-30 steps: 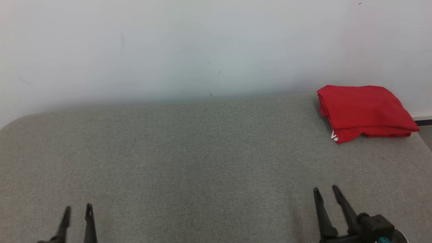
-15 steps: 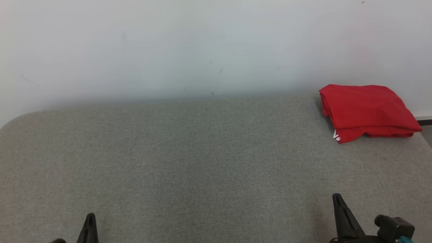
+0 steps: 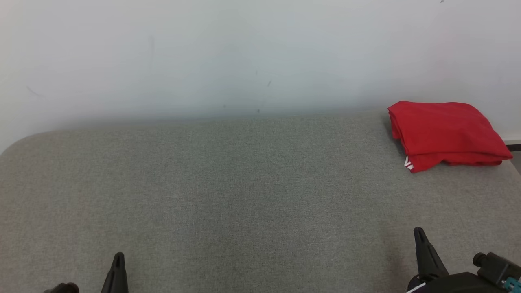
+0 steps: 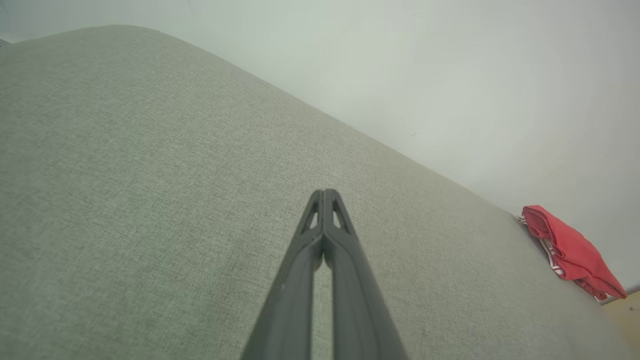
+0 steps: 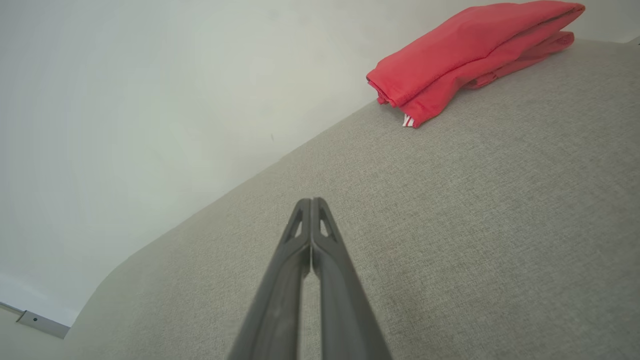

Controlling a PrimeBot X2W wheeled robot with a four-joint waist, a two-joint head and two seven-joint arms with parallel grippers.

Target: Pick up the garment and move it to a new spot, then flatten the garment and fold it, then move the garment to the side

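The red garment lies folded in a compact stack at the far right of the grey fabric surface, close to the wall; a bit of white trim peeks out at its near left corner. It also shows small at the right in the left wrist view and at the top right in the right wrist view. My left gripper sits at the lower left, shut and holding nothing. My right gripper sits at the lower right, also shut on nothing, well short of the garment.
A pale wall runs right behind the surface. The surface's corners are rounded at the far left. A dark baseboard strip shows just right of the garment, where the surface ends.
Both grippers have gone from open to shut and sunk toward the bottom edge of the head view. The view has shifted slightly. The garment lies as before.
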